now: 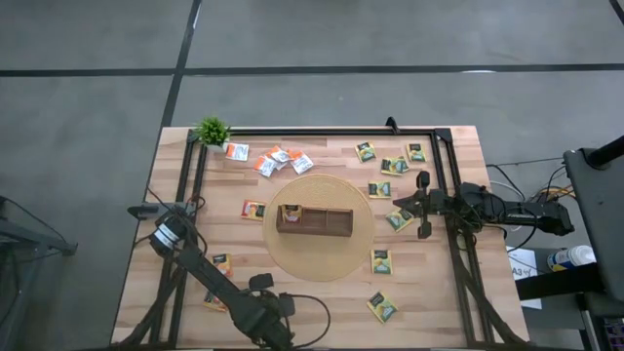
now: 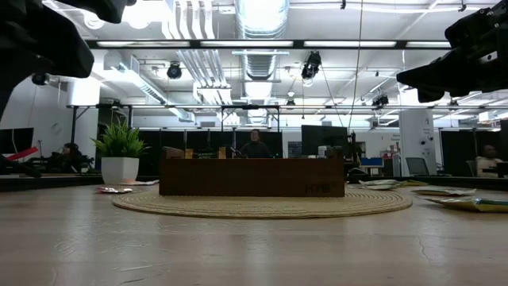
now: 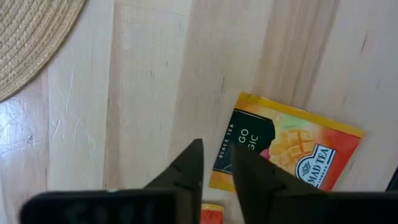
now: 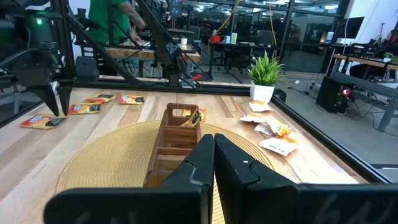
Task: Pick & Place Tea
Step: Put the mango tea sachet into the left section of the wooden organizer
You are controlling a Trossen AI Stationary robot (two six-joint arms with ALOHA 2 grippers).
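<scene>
The left hand (image 3: pixel 216 163) hangs low over the left side of the bench (image 1: pixel 322 302), its two fingers parted by a narrow gap and gripping nothing. Directly beneath the fingertips lies a yellow-orange tea sachet (image 3: pixel 283 149), flat on the wood; the fingertips stand over its dark label end, and whether they touch the paper cannot be told. In the high view this sachet (image 1: pixel 222 262) is hidden beneath the left arm, outside the round woven mat (image 1: pixel 322 263). The right hand (image 4: pixel 214 144) hovers over the right side of the bench, fingers pressed together and empty, pointing toward the wooden tray (image 1: pixel 314 220) at the mat's centre. One sachet (image 1: pixel 291 211) stands in the tray's left end compartment. Further sachets lie scattered beside the potted plant (image 1: pixel 212 131) and across the right half of the bench.
</scene>
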